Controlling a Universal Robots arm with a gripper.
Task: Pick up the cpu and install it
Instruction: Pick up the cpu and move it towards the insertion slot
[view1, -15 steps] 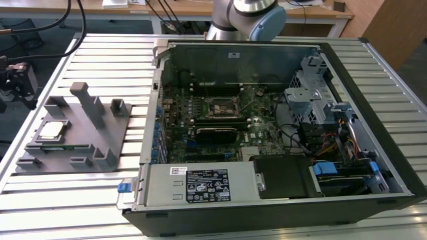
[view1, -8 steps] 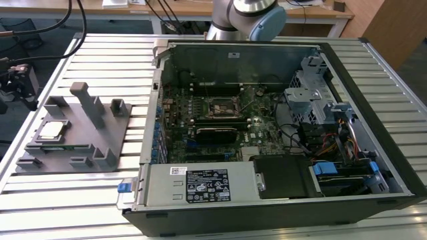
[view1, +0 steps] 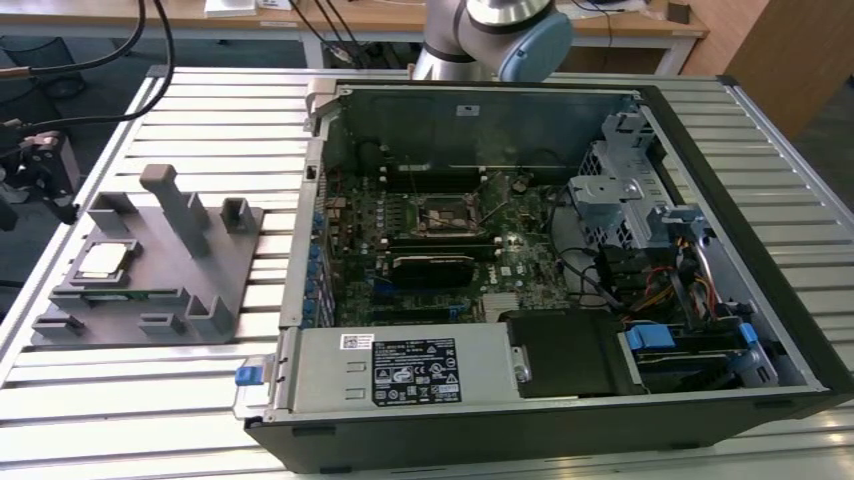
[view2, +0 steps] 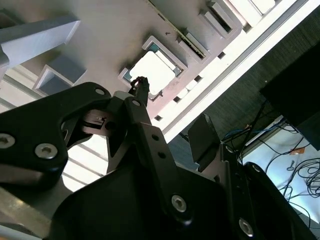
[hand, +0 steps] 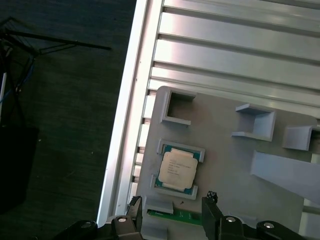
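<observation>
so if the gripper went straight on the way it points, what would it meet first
Most likely the cpu in its pocket on the grey holder; the open gripper points at it with nothing between, though depth is hard to judge.

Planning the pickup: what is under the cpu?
The cpu lies flat in a walled pocket of the grey fixture, metal top up. The pocket floor and the chip's underside are hidden beneath it.

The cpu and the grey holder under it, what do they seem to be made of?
The cpu: metal lid with a pale silver sheen, on a thin green board rim. The grey holder: probably plastic, perhaps printed; matte, uniform grey, blocky walls.
</observation>
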